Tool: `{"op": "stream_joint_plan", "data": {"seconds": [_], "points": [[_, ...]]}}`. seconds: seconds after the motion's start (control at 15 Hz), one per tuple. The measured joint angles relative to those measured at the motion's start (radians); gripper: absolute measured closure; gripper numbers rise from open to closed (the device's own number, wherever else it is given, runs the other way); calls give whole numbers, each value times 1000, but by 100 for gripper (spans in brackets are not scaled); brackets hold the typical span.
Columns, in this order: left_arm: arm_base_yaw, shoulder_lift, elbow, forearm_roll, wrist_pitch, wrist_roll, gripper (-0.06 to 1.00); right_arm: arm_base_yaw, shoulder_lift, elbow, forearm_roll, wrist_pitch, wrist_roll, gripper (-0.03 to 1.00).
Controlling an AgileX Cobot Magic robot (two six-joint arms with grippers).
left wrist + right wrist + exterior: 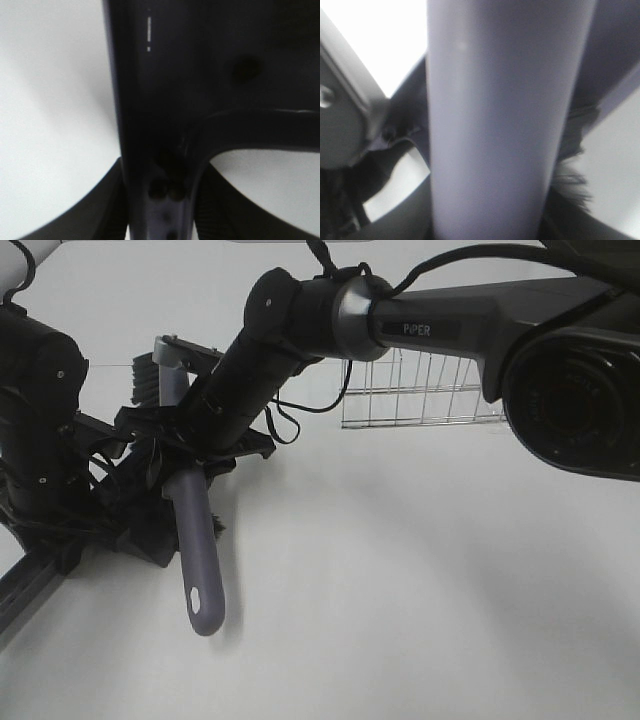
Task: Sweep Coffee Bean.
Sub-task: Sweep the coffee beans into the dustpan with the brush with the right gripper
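A: What are you holding?
B: My right gripper [190, 448] is clamped on the brush handle [200, 560]. My left gripper [165, 210] pinches a dark plastic part [165, 75] (probably the dustpan).
A: Coffee beans?
B: Several visible in the dustpan. I judge I'm mid-sweep; next comes a low, flat stroke.

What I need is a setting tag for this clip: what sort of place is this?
Likely a robotics lab bench, not a home: a bare white tabletop, a black robot arm marked PIPER holding a lilac-grey plastic brush handle, and a silver wire basket behind.
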Motion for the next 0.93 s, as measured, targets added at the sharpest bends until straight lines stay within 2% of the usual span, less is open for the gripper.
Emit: {"op": "stream_joint_plan", "data": {"seconds": [0.13, 0.27, 0.4, 0.6, 0.8, 0.93], "points": [[0, 0, 0, -10, 3, 3, 61, 0, 0, -96, -10, 24, -16, 62], [0, 1, 0, -9, 3, 3, 61, -3, 4, -151, -65, 64, -18, 62], [0, 1, 0, -11, 3, 3, 61, -2, 9, -229, -175, 144, 23, 62], [0, 1, 0, 2, 7, 3, 61, -2, 10, -321, -384, 321, 104, 62], [0, 1, 7, 17, 14, -4, 61, -2, -1, -340, -474, 347, 138, 62], [0, -13, 69, 12, 11, -12, 61, -2, -94, -255, -506, 350, 149, 62]]}}
